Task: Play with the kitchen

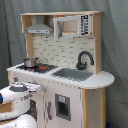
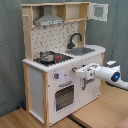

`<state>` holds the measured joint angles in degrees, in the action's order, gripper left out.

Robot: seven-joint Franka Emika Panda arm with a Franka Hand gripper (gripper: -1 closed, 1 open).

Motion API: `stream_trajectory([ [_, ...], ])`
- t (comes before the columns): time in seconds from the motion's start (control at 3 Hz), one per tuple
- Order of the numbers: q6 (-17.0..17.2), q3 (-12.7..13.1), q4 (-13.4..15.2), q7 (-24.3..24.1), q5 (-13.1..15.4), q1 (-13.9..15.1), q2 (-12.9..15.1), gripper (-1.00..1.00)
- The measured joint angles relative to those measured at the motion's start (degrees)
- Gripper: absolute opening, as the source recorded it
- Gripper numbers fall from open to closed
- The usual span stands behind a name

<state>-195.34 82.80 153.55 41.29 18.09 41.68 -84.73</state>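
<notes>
Plainly, everything turns on how the hand [image 2: 84, 73] sits against the front of the kitchen [image 2: 47, 80]. Reading the second exterior view from its left: the oven door [image 2: 64, 95] fills the lower front panel under the stove [image 2: 50, 58], which carries a small pot [image 2: 47, 56]; next comes the cabinet door below the sink [image 2: 81, 51], and the white hand is right at that door, at or just off its upper edge. Whether it touches the panel or a handle cannot be told, nor whether its fingers are spread or closed.

The arm [image 2: 111, 75] reaches in from the second exterior view's right, roughly level, so the kitchen's front lies straight ahead of the hand.

The kitchen stands upright on the wooden floor [image 2: 20, 119], its long axis vertical. Its front faces the arm, and its width runs from the stove end to the rounded sink end of the tabletop [image 1: 102, 79].

In the first exterior view the same order holds: the arm's white body [image 1: 16, 97] shows low at the first exterior view's left, before the stove side, then the doors, then the black faucet [image 1: 83, 59] over the sink. Above sit the hood [image 1: 38, 29] and the microwave cabinet [image 1: 73, 25].

My guess is that a pull away from the front panel would swing a door open, provided the hand has hold of one.
</notes>
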Motion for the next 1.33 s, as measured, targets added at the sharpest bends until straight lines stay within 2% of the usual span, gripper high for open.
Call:
stream_trajectory([
  [0.67,-0.2,2.8,-7.7,-5.3,-0.1,6.3,0.0,1.0],
  [1.0,-0.1,2.9,-7.9,-5.7,-0.1,6.3,0.0,1.0],
  [1.33,-0.1,2.9,-7.9,-5.7,-0.1,6.3,0.0,-1.0],
])
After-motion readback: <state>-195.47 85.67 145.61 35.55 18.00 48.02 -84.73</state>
